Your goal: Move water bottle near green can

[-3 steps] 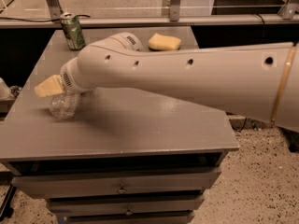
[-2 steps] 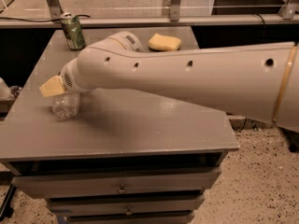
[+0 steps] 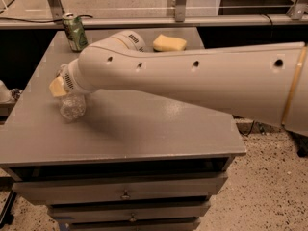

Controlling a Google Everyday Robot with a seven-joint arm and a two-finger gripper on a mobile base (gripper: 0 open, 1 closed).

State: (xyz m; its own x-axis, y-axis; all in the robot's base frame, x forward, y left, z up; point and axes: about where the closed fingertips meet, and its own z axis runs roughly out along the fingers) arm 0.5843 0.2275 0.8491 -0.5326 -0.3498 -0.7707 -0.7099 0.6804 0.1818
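The green can [image 3: 75, 31] stands upright at the table's far left corner. The water bottle [image 3: 72, 108], clear and ribbed, shows only its lower part at the left side of the table, under the wrist. My gripper [image 3: 61, 91] is right over it, mostly hidden behind my own white arm [image 3: 192, 81], with one yellowish fingertip [image 3: 56, 87] showing. The gripper is closed on the bottle. The bottle's cap and label are hidden. The bottle is well in front of the can, about half of the table's depth away.
A yellow sponge [image 3: 169, 43] lies at the back middle of the grey table [image 3: 144, 134]. Drawers [image 3: 125, 189] are below the front edge. A metal rail [image 3: 192, 20] runs behind the table. The arm spans the table from the right.
The gripper has closed and the bottle has shifted a little to the right. The can and the sponge have not moved.
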